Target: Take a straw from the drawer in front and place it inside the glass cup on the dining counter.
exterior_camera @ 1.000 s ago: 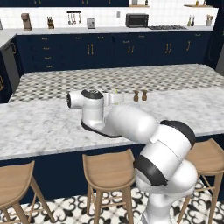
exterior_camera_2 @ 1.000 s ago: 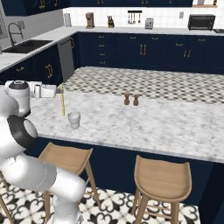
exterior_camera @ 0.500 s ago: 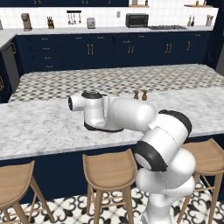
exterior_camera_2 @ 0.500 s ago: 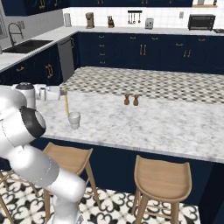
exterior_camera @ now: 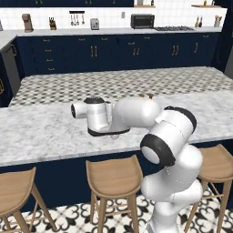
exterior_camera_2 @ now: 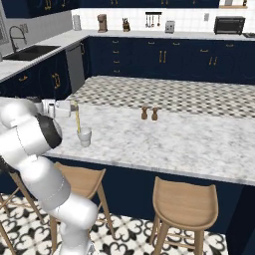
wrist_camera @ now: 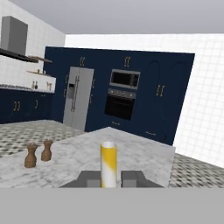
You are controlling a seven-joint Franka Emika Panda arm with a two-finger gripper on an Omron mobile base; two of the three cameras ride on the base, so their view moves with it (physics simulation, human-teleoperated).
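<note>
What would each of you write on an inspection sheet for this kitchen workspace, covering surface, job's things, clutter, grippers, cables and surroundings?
Surface: dining counter, white-grey marble over a navy base, wooden stools in front.
Job's things: straw held upright between the fingers, its lower end at the glass cup's left rim; whether its tip is inside the cup cannot be told. Drawers: closed ones seen in the navy cabinets at the back.
Clutter: two small brown shakers side by side on the counter, apart from the cup.
Grippers: gripper shut on the straw.
Cables: nothing seen.
Surroundings: navy cabinets, toaster oven on the back worktop, sink, fridge, wall oven.
</note>
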